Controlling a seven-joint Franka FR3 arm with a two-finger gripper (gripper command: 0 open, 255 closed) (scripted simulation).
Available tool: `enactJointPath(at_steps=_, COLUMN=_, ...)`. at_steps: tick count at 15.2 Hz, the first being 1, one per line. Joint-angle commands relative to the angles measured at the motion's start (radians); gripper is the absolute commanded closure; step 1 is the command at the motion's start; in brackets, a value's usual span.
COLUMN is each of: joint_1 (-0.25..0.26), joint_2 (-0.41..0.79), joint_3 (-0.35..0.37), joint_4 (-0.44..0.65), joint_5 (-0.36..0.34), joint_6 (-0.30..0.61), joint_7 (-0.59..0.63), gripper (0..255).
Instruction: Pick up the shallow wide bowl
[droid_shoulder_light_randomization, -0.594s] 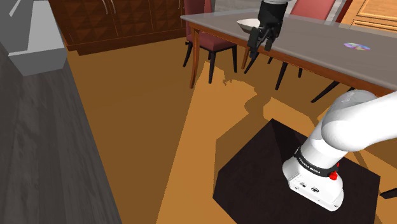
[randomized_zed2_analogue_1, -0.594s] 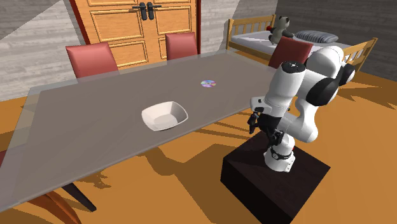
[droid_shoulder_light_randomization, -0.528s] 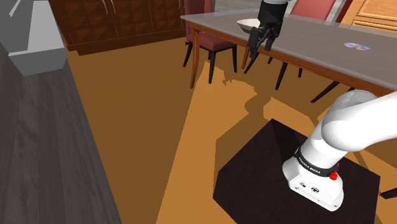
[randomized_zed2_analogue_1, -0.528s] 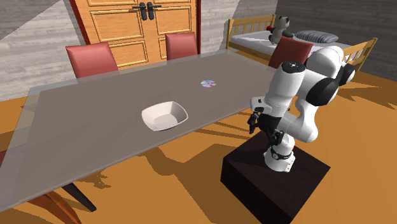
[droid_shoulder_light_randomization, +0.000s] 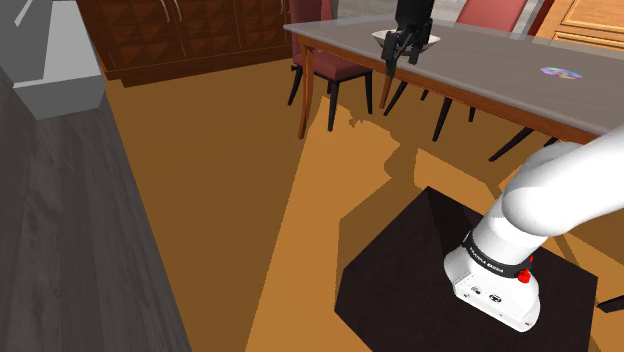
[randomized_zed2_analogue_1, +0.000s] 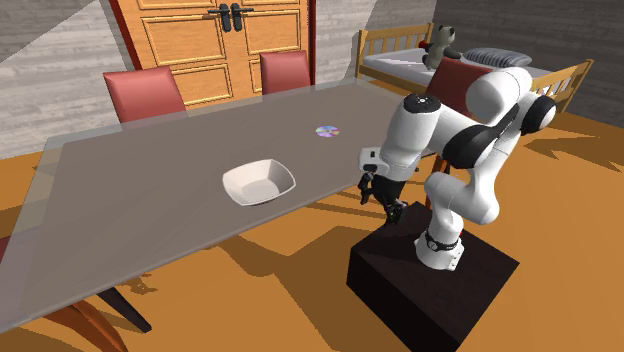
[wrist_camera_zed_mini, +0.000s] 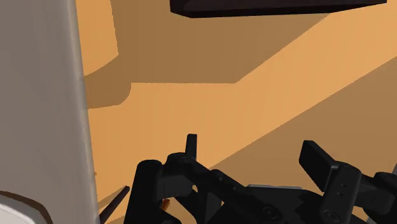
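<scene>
A shallow, wide white bowl (randomized_zed2_analogue_1: 259, 182) sits on the grey table (randomized_zed2_analogue_1: 140, 200), close to its near edge. In the shoulder view the bowl (droid_shoulder_light_randomization: 380, 36) peeks out from behind my hand. My black gripper (randomized_zed2_analogue_1: 386, 201) hangs just off the table's edge over the floor, well to the right of the bowl in the second exterior view and about level with the tabletop. In the shoulder view the gripper (droid_shoulder_light_randomization: 402, 56) points down in front of the bowl. The wrist view has the gripper (wrist_camera_zed_mini: 238, 175) open over orange floor, its fingers (wrist_camera_zed_mini: 323, 164) apart with nothing between them.
A small colourful disc (randomized_zed2_analogue_1: 327, 130) lies farther along the table. Red chairs (randomized_zed2_analogue_1: 145, 95) stand at the far side, and another chair (droid_shoulder_light_randomization: 335, 68) is tucked under the table. My dark stand (randomized_zed2_analogue_1: 430, 285) sits on the orange floor beside the table. A bed (randomized_zed2_analogue_1: 450, 62) is behind the arm.
The arm has swung toward the table. The gripper rose and moved left in both exterior views, closer to the bowl. The bowl has not moved.
</scene>
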Motion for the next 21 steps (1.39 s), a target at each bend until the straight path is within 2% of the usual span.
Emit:
enactJointPath(at_steps=1, joint_1=-0.014, joint_2=0.065, joint_3=-0.016, joint_4=0.053, joint_5=-0.025, joint_6=0.015, joint_7=-0.018, gripper=0)
enactJointPath(at_steps=12, joint_1=-0.078, joint_2=0.415, joint_3=-0.092, joint_4=0.421, joint_5=-0.115, joint_6=0.027, joint_7=-0.116, gripper=0)
enactJointPath(at_steps=17, joint_1=-0.106, joint_2=0.591, joint_3=-0.122, joint_4=0.645, joint_5=-0.132, joint_6=-0.001, joint_7=-0.168, gripper=0)
enactJointPath(at_steps=21, joint_1=-0.134, joint_2=0.752, joint_3=-0.145, joint_4=0.871, joint_5=-0.134, joint_6=-0.046, joint_7=-0.217, gripper=0)
